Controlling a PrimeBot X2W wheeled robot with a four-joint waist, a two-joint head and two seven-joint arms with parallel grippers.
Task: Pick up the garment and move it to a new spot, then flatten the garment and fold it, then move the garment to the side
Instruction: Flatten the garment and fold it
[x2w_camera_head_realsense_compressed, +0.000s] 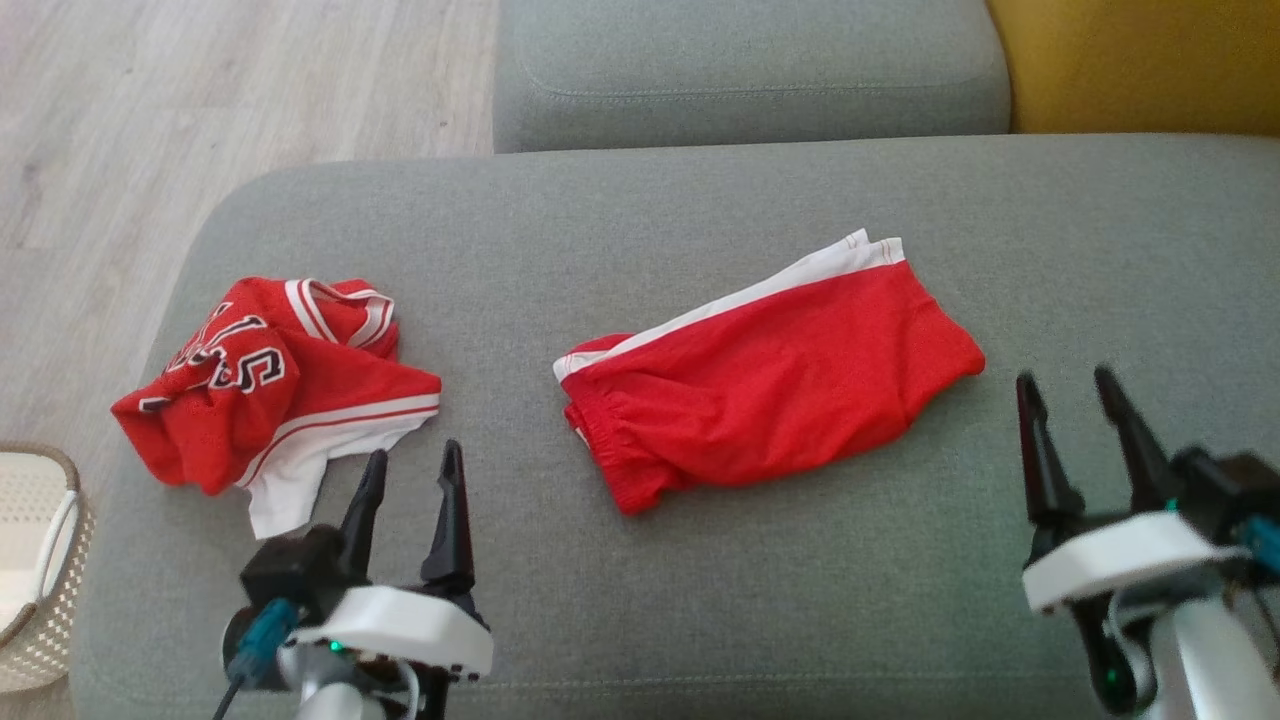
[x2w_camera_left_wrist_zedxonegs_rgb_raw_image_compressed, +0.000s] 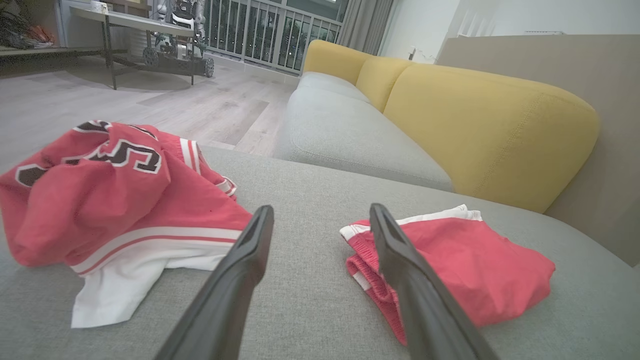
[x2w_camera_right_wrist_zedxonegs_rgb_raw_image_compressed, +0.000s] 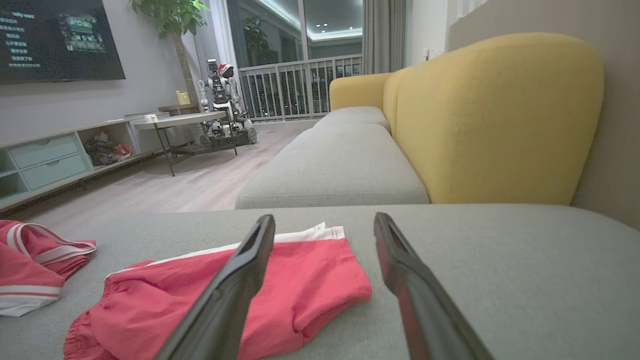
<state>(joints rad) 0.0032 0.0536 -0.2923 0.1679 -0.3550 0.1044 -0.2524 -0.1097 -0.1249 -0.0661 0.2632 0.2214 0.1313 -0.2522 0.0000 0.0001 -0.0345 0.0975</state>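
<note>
Here, a long grey seat cushion (x2w_camera_head_realsense_compressed: 700, 600) is seen from above, with two red garments lying on it. A red jersey (x2w_camera_head_realsense_compressed: 270, 380) with white trim and dark lettering sits crumpled in a heap near the cushion's left end. A pair of red shorts (x2w_camera_head_realsense_compressed: 770, 375) with a white side stripe lies at the cushion's middle, fairly flat and seemingly doubled over. The left gripper (x2w_camera_head_realsense_compressed: 415, 450) hovers over the cushion's front edge, just short of the jersey, its two dark fingers spread wide and holding nothing. The right gripper (x2w_camera_head_realsense_compressed: 1064, 376) hovers over the cushion's right front part, beside the shorts, likewise wide and empty. A woven basket (x2w_camera_head_realsense_compressed: 40, 560) stands off the cushion's left end. By the look of it, the shorts are about folded and may only need moving aside, while the jersey appears untouched, with lifting, flattening and folding all left to do
</note>
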